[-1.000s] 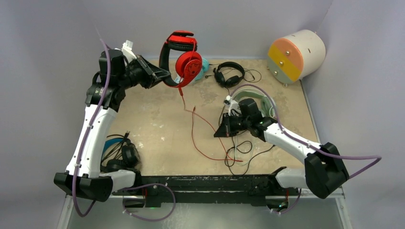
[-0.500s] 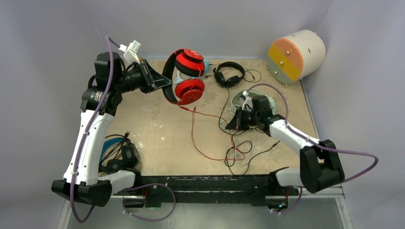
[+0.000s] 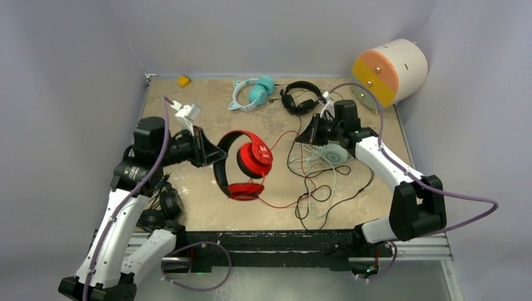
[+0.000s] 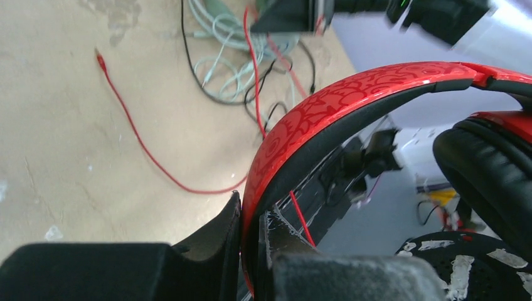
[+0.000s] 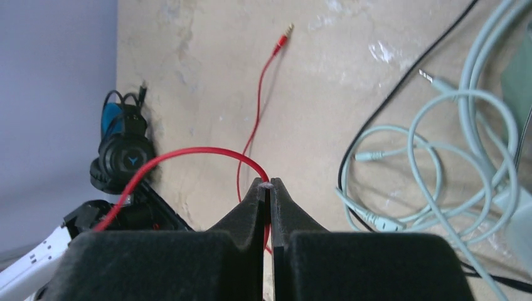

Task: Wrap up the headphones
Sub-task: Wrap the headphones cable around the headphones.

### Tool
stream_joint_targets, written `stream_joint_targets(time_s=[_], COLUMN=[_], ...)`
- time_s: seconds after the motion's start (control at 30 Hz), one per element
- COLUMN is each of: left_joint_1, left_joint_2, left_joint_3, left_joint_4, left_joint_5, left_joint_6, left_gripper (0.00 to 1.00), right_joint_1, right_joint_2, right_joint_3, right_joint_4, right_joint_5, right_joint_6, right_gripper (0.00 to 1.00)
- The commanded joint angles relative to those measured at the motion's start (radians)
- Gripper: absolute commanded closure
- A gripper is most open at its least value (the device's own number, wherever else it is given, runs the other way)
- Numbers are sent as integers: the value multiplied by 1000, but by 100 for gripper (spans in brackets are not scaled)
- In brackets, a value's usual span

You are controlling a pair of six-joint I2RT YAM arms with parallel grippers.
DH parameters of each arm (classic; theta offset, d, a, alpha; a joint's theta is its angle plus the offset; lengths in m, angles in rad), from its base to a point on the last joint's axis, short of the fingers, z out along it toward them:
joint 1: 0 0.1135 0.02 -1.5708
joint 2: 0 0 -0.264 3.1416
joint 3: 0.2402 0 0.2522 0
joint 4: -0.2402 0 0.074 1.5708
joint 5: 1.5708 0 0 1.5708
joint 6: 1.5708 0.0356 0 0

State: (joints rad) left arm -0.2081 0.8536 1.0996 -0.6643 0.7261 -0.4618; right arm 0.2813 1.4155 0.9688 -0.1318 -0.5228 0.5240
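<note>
Open tabletop point(image 3: 182, 110) lies in the far-left quarter, with only a small yellow object point(image 3: 183, 80) at its far edge. The centre is obstructed: the red headphones point(image 3: 241, 168) are clamped in the left gripper point(image 3: 219, 153), and their red cable point(image 5: 207, 149) stretches across to the right gripper point(image 3: 312, 135), which pinches it. The near-right is fouled by a cable tangle point(image 3: 313, 188) and the mint-green headphones point(image 3: 335, 153). The far edge holds the teal cat-eared headphones point(image 3: 252, 94) and small black headphones point(image 3: 301, 98). A cream drum point(image 3: 389, 70) fills the far-right corner. A black-and-blue headset point(image 3: 164, 204) crowds the near-left. A bare strip runs along the near edge, left of the tangle.
</note>
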Motion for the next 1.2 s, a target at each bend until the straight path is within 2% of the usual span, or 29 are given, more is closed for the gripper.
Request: stream_joint_targets(time_s=[0.0, 0.13, 0.3, 0.47, 0.63, 0.73, 0.9, 1.03, 1.1, 1.17], left_joint_1=[-145, -287, -470, -650, -661, -662, -662, -649, -610, -541], left_joint_2=[-32, -6, 96, 251, 348, 381, 443, 505, 520, 521], left_joint_3=[-81, -110, -106, -96, -44, -7, 17, 79, 98, 103], left_joint_4=[17, -13, -28, -46, -66, -78, -80, -201, -208, -175], left_joint_5=[-168, -404, -707, -1097, -1304, -1362, -1441, -1577, -1570, -1500], left_joint_6=[102, 139, 172, 167, 136, 70, -111, -348, -395, -408], left_gripper=[100, 100, 100, 100, 100, 100, 100, 100, 100, 100], right_joint_1=[-8, -9, -10, -8, -4, 32, 140, 193, 215, 244], right_joint_2=[33, 60, 99, 111, 68, 42, 11, -28, -57, -81], right_joint_3=[137, 246, 357, 457, 475, 474, 461, 424, 388, 350], right_joint_4=[-56, -89, -106, -166, -172, -179, -189, -166, -135, -98], right_joint_5=[9, -3, -95, -137, -219, -244, -240, -231, -224, -220], right_joint_6=[-9, -17, -30, -71, -67, -64, -62, -33, -7, 16], right_gripper=[100, 100, 100, 100, 100, 100, 100, 100, 100, 100])
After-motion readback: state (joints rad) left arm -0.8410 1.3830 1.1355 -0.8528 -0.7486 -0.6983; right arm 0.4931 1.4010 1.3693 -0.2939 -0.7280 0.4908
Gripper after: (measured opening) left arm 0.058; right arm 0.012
